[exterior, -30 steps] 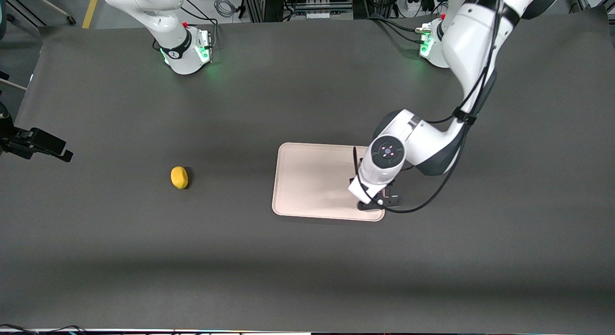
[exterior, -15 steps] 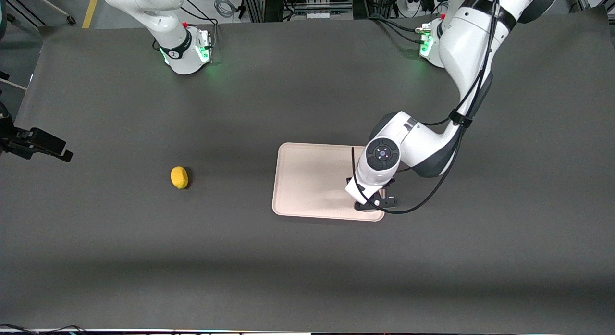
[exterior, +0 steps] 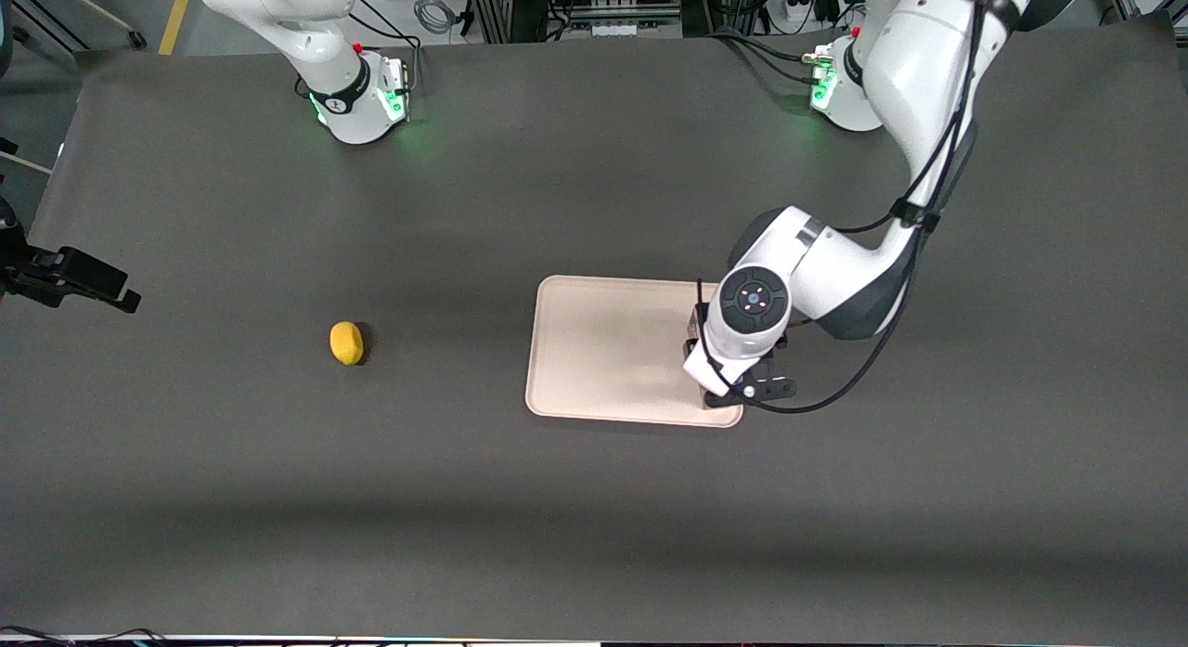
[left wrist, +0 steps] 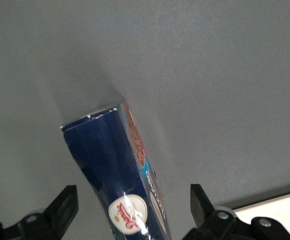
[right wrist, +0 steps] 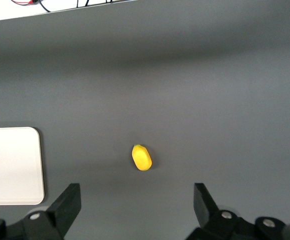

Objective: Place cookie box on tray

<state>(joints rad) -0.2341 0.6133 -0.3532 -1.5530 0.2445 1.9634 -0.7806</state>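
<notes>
1. Frontally, just below mid-frame, the claw (exterior: 731, 389) hangs over the tray's (exterior: 603, 350) corner toward the working arm's end; its wrist hides the cookie box.
2. Wrist view: the claw (left wrist: 134, 195) is spread wide, with the cookie box (left wrist: 107, 160) between the fingers (left wrist: 65, 202), touching neither. It is probably a light, crushable, glossy carton, best held across its broad faces.

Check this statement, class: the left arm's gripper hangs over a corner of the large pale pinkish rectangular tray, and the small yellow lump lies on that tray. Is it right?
Not quite. The small yellow lump lies on the dark grey table mat, well apart from the large pale pinkish rectangular tray, toward the parked arm's end. The front view shows this. The gripper does hang over the tray's corner.
</notes>
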